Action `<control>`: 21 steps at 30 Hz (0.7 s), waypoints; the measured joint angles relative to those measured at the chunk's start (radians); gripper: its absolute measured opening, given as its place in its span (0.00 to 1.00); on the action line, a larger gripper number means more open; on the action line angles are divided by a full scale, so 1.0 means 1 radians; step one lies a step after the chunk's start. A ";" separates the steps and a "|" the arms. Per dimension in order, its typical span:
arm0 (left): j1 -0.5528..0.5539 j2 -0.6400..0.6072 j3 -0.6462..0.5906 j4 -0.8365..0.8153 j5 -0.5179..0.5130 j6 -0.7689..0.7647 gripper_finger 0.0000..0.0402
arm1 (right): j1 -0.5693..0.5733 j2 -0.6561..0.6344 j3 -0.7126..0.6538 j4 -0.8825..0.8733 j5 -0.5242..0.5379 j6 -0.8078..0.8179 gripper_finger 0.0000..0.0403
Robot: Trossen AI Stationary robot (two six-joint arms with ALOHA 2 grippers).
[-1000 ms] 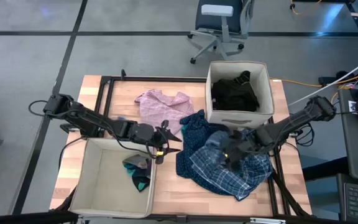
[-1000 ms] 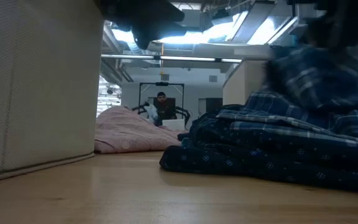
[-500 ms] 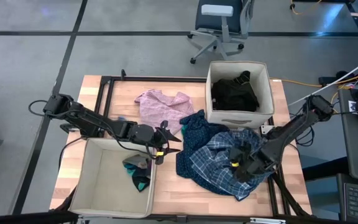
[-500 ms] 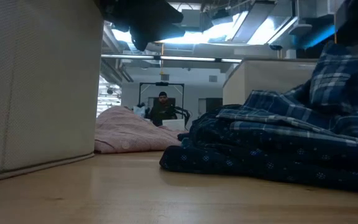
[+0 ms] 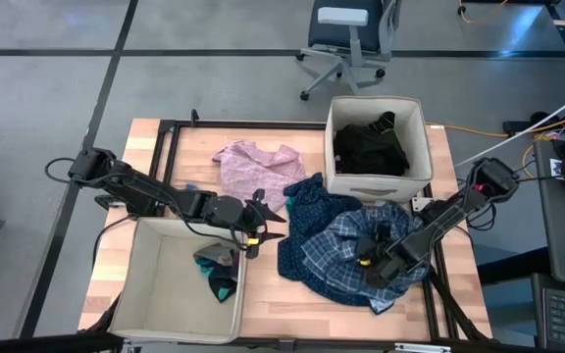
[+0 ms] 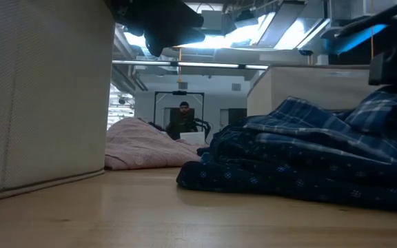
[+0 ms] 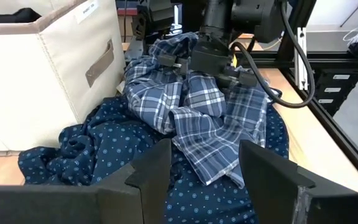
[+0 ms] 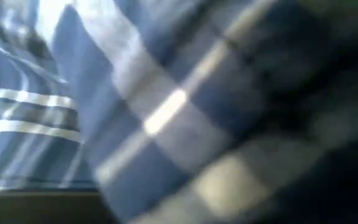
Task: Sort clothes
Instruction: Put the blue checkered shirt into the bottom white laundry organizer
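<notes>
1. The right pincer (image 5: 369,257) is pressed down into the blue-white plaid shirt (image 5: 356,257), on the right half of the worktop (image 5: 273,304). In the left wrist view its jaws are buried in the folds, so I cannot tell if they are wide or narrow, or if they grip the cloth.
2. The plaid shirt lies on top of a dark blue dotted garment (image 5: 297,257), just in front of the far beige bin (image 5: 376,181), which contains black pieces (image 5: 369,147).
3. The left pincer (image 5: 263,227) hovers at the far right corner of the near beige bin (image 5: 135,294), with its fingers (image 7: 151,177) wide apart and empty.
4. A teal sock (image 5: 219,284) and a grey piece lie inside the near bin.
5. The pink patterned top (image 5: 253,167) lies flat on the worktop, left of the far bin.
</notes>
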 joint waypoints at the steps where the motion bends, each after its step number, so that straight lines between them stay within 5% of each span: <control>1: 0.000 0.000 0.000 0.000 0.000 0.000 0.45 | 0.000 -0.005 0.000 -0.003 0.000 -0.005 0.18; 4: 0.000 0.000 0.000 0.001 0.000 -0.001 0.45 | 0.000 -0.020 0.017 -0.046 -0.001 -0.028 0.05; 16: -0.007 -0.004 0.000 0.010 -0.003 -0.092 0.45 | 0.000 -0.029 0.420 -0.571 0.144 -0.101 0.04; 21: -0.023 -0.040 0.016 0.007 -0.003 -0.155 0.45 | 0.000 -0.029 0.584 -0.657 0.240 -0.190 0.02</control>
